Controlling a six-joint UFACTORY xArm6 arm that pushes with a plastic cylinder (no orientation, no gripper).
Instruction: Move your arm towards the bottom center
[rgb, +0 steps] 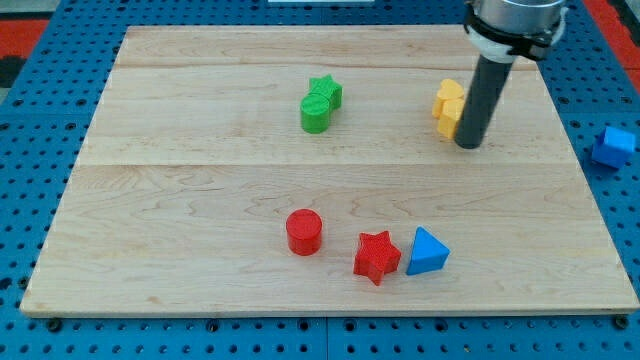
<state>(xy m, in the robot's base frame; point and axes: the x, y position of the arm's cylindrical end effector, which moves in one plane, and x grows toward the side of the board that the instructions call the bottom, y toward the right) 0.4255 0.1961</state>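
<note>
Wooden board (200, 190) on blue pegboard (40, 120). My tip (468, 145), a bare rod without jaws, touches yellow block (447, 106); green blocks (320, 103) left; red cylinder (304, 232), red star (376, 256), blue triangle (427, 251) below.

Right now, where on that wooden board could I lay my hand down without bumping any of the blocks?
The view's left side is bare, from the green blocks and red cylinder outward. So is the middle band between them. It is crowded near my tip by the yellow block, and around the red star and blue triangle.
</note>
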